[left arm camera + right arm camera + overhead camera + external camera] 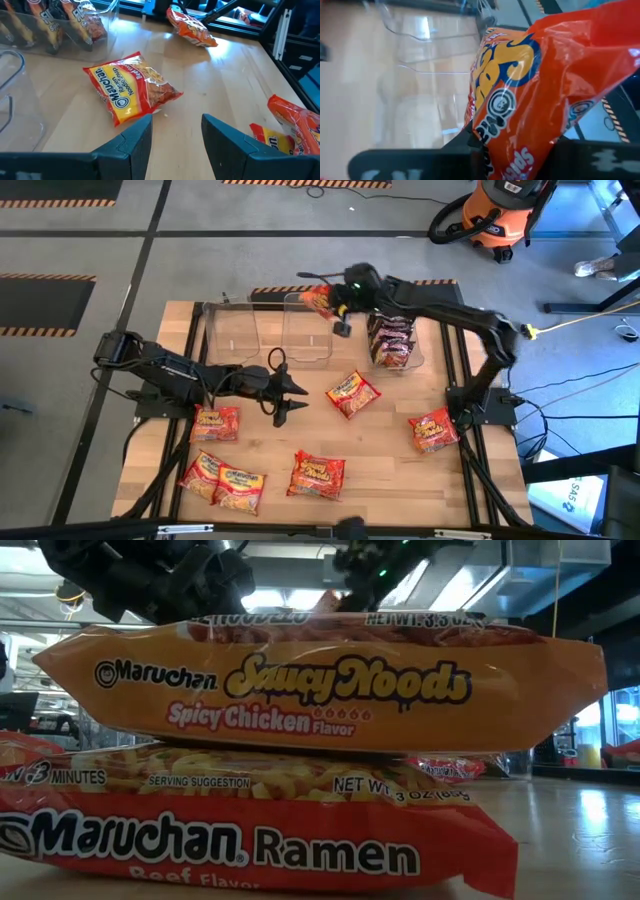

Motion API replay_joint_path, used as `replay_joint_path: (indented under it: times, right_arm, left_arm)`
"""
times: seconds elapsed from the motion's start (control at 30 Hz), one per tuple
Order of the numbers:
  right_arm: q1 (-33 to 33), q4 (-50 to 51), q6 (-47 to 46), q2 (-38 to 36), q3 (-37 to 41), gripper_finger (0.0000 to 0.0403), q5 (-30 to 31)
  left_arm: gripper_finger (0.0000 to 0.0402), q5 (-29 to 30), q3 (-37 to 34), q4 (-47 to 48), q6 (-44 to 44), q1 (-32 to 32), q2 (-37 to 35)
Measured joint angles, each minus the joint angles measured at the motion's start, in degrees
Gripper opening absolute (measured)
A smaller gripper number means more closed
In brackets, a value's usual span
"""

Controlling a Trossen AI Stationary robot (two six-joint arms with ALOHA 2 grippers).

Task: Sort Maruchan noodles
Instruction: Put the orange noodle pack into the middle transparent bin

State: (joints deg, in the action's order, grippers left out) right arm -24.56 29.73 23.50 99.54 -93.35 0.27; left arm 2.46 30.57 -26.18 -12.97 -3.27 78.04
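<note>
My right gripper (337,304) is shut on an orange Maruchan packet (320,300), held in the air over the far rim of the middle clear bin (305,330). The packet fills the right half of the right wrist view (535,85). My left gripper (288,394) is open and empty, well above the table. Its fingers point toward the table's right edge at a yellow-and-red packet (352,393) that lies flat on the wood just ahead of them (132,87). Several more red and orange packets lie flat near the front edge (316,475). Dark packets stand in the right-hand bin (393,340). My right gripper pinches the orange packet between its two fingers at one end of the packet (487,137). The packet is lifted clear and sticks out from the fingers over the middle bin, its plastic crumpled. The fingers themselves hide the exact spot of contact.
Three clear bins stand in a row at the table's far side; the left one (230,330) shows no packets. Packets lie at the front left (215,423), (222,480) and at the right edge (433,430). Two stacked packets (320,690) stand right in front of the low camera.
</note>
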Motion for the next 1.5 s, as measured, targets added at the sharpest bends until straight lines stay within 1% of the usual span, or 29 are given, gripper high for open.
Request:
replay_joint_path:
  times: [0.1, 0.2, 0.33, 0.47, 0.9, 1.17, 1.33, 1.5]
  right_arm:
    - [-1.8, 1.4, 4.3, 6.1, -5.3, 0.0051, -0.9]
    - [-3.3, 1.5, 6.6, 11.6, -8.1, 0.0051, -1.0]
    - [-5.2, 1.4, 7.0, 17.3, -9.5, 0.0051, -1.0]
    - [-6.7, 1.1, 7.0, 20.8, -9.6, 0.0051, -0.9]
    - [-7.4, 1.0, 8.8, 26.0, -9.6, 0.0057, -0.3]
    - [-7.4, 0.5, 11.4, 26.1, -9.6, 0.0057, -0.5]
    - [-7.3, 0.8, 11.4, 26.1, -9.6, 0.0058, -1.1]
    - [-7.3, 0.7, 11.4, 26.1, -9.6, 0.0058, -1.4]
  left_arm:
    - [0.0165, 0.0, 0.0, 0.0, 0.0, 0.0, 0.0]
    - [0.0165, 0.0, 0.0, 0.0, 0.0, 0.0, 0.0]
    - [0.0165, 0.0, 0.0, 0.0, 0.0, 0.0, 0.0]
    - [0.0165, 0.0, 0.0, 0.0, 0.0, 0.0, 0.0]
    - [0.0165, 0.0, 0.0, 0.0, 0.0, 0.0, 0.0]
    - [0.0165, 0.0, 0.0, -0.2, 0.0, 0.0, 0.0]
    - [0.0165, 0.5, 0.0, -0.2, 0.0, 2.4, 0.0]
    - [0.0165, 0.2, 0.0, -0.1, 0.0, 3.0, 0.0]
